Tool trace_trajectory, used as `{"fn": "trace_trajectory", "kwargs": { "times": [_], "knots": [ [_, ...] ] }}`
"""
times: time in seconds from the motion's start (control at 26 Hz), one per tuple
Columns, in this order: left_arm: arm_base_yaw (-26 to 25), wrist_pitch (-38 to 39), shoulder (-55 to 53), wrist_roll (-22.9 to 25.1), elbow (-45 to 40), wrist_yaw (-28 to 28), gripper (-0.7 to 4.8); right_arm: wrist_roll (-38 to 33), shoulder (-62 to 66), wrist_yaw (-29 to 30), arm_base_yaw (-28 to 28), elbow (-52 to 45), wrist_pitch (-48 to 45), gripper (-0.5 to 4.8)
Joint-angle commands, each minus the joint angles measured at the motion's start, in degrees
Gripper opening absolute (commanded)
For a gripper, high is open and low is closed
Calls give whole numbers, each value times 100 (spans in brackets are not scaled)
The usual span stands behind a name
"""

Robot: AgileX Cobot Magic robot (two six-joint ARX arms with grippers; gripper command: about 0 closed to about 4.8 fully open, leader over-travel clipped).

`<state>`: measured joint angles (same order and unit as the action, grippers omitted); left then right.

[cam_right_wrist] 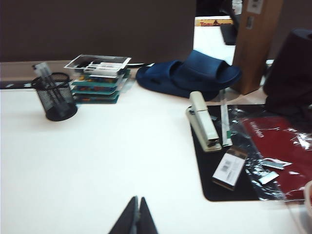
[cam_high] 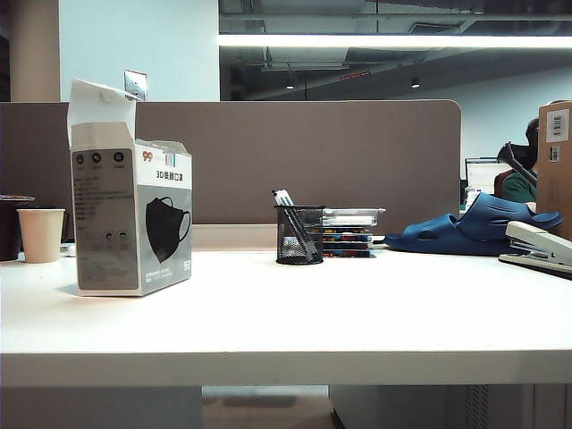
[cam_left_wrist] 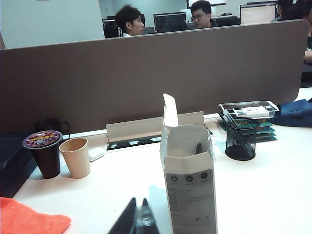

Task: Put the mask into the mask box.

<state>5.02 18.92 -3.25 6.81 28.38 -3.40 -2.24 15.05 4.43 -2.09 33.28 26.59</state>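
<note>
The mask box [cam_high: 131, 214] stands upright on the left of the white table [cam_high: 357, 313], white top flap raised, black mask picture facing the exterior camera. In the left wrist view the mask box [cam_left_wrist: 187, 175] is seen from above with its top open. A dark sliver [cam_left_wrist: 198, 148] shows inside; I cannot tell whether it is the mask, which shows nowhere else. My left gripper [cam_left_wrist: 139, 200] is shut, high over the table just beside the box. My right gripper [cam_right_wrist: 138, 198] is shut over bare table further right. Neither gripper shows in the exterior view.
A paper cup [cam_left_wrist: 76, 157] and a lidded dark cup [cam_left_wrist: 44, 153] stand left of the box, an orange cloth [cam_left_wrist: 29, 219] nearer. A mesh pen cup [cam_high: 299, 234], stacked trays [cam_high: 349, 231], a blue slipper [cam_high: 478, 228], a stapler [cam_right_wrist: 204, 122] and a black mat [cam_right_wrist: 229, 165] lie right.
</note>
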Motion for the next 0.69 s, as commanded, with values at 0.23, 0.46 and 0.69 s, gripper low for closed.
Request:
{"fn": "trace_trajectory", "kwargs": {
  "times": [0.23,0.46,0.69],
  "knots": [
    [-9,-306,313,-142,-557,-46,-6,-79,-748,223,2,-669,-153,-6],
    [-9,-1403,313,-149,-1377,-24,-6,-81,-1480,667,22,-1644,-940,-6],
    [-9,-2433,313,-153,-2396,-50,-6,-79,-1517,699,35,-2629,-2083,-6]
  ]
}}
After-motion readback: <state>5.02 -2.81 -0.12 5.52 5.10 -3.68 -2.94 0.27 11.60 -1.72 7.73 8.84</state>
